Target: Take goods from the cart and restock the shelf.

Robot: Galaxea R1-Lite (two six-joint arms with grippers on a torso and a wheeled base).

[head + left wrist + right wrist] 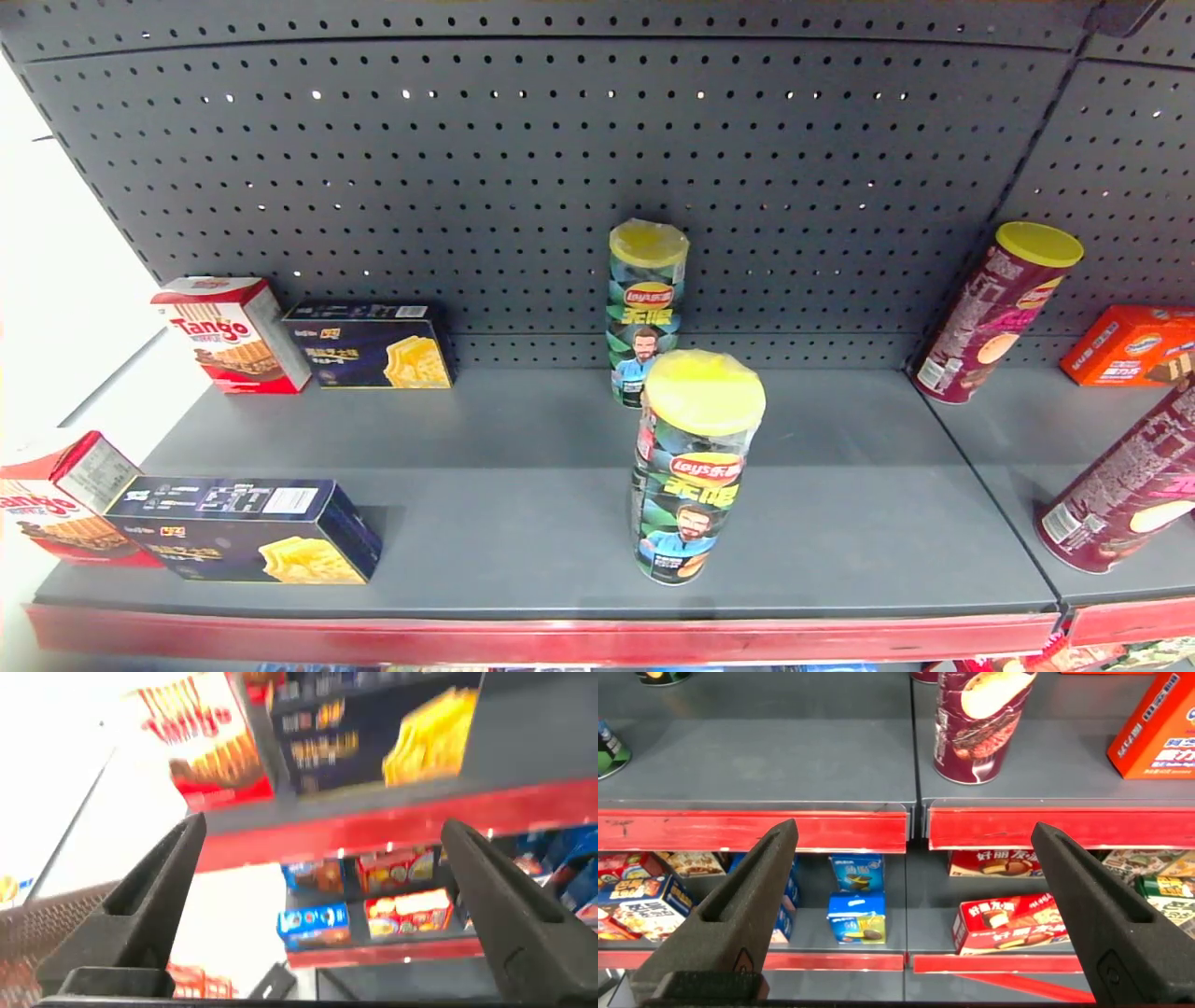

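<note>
1. The front chip can [695,467] stands upright near the shelf [523,485] edge, with the rear chip can [646,313] straight behind it against the pegboard. They are lined up front to back, probably so the row faces shoppers and fills in depth.
2. On the robot's left, the dark blue box [247,532] and the red wafer box [56,504] lie side by side at the front. A matching pair sits at the back, leaving bare board between.
3. On the robot's right, a maroon can [999,313] stands upright by the back panel, apart from an orange box [1130,345] on the neighbouring bay.
4. The left gripper [324,831] has its jaws spread wide and carries nothing. It sits lower than the shelf's red lip, in front of the blue and wafer boxes, touching neither (a mesh panel at one side may be the cart, though that is unclear).
5. The right gripper [915,829] is likewise spread wide and empty. It sits out in front of the red lip near the seam between the two bays, well apart from the maroon can standing above it.
6. With both jaws empty, the next item would seem to have to come from the cart.
</note>
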